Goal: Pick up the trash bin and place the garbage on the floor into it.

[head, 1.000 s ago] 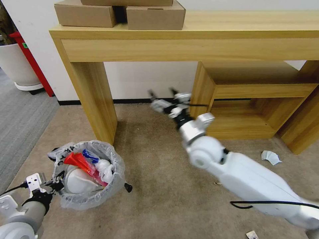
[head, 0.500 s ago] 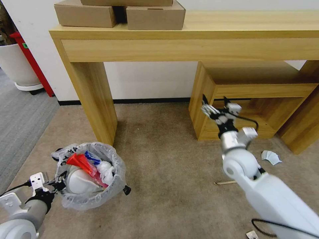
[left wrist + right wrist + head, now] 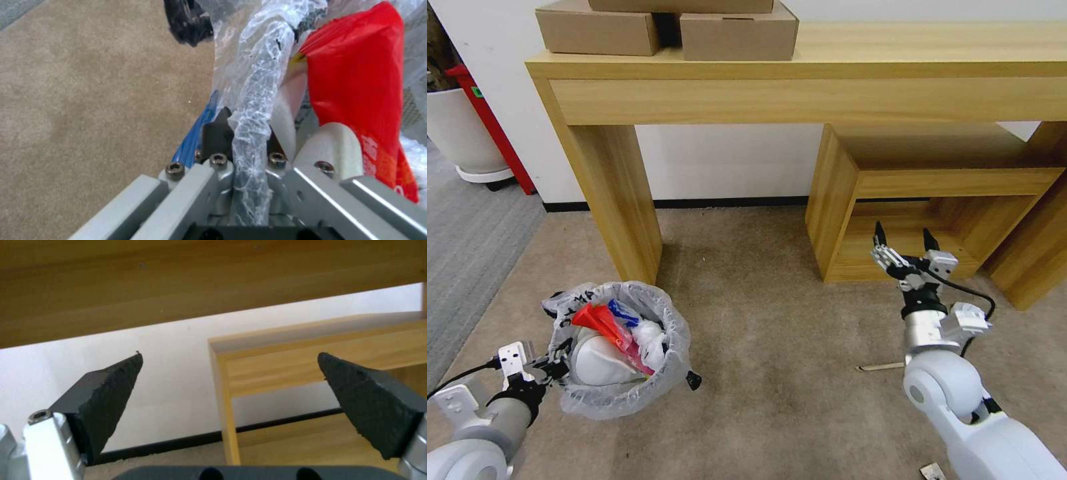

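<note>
— Beige carpet floor (image 3: 747, 320) ran under a wooden desk (image 3: 800, 73); where was the trash bin (image 3: 620, 353)?

— Lifted at the robot's left, the left gripper (image 3: 557, 360) with its fingers (image 3: 218, 133) clamped on the bag-wrapped rim. Inside lay a white slipper (image 3: 597, 360), red wrappers (image 3: 604, 320) and something blue.

— And the litter left?

— A wooden stick (image 3: 880, 367) lay on the carpet, its length running roughly left-right, just below and short of the right gripper (image 3: 906, 245). That one hung raised, fingers (image 3: 106, 390) spread wide and empty, pointing towards the low shelf (image 3: 934, 180). I judged the right arm much nearer; it would need to tip down and back
</note>
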### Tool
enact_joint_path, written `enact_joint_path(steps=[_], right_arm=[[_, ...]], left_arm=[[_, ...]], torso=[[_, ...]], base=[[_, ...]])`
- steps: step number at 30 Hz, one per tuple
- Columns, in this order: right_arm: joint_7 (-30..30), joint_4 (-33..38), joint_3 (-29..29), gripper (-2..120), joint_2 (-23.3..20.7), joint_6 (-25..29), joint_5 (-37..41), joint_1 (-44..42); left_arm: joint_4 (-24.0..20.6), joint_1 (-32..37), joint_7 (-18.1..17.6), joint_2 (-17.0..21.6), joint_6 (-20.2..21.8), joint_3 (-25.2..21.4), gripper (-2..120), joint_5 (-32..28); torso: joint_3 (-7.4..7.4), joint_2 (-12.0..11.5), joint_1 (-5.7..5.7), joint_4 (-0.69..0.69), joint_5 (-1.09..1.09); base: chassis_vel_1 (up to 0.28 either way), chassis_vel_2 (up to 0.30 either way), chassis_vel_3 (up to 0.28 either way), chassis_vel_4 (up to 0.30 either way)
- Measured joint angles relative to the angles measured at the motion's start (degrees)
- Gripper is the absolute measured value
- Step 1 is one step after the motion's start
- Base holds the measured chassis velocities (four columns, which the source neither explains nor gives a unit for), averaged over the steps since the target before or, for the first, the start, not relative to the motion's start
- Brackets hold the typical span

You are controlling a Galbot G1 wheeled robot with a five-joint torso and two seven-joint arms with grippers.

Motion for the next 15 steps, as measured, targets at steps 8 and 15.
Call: enact_joint_path(steps=[8, 15], right_arm=[[-0.4, 2.4, 3.9, 100, 3.0, 0.1, -1.5, -2.9], [-0.4, 1.7, 3.9, 100, 6.2, 0.2, -3.5, -4.2]], left_arm=[[-0.9, 0.5, 0.7, 0.1, -0.3, 0.2, 0, 0.4], [-0.9, 0.7, 1.7, 0.2, -0.7, 0.3, 0, 1.1]], torso=[[0.00, 0.0, 0.00, 0.00, 0.00], [0.00, 0.0, 0.00, 0.00, 0.01]], base=[[0.000, 0.000, 0.000, 0.000], [0.000, 0.000, 0.000, 0.000]])
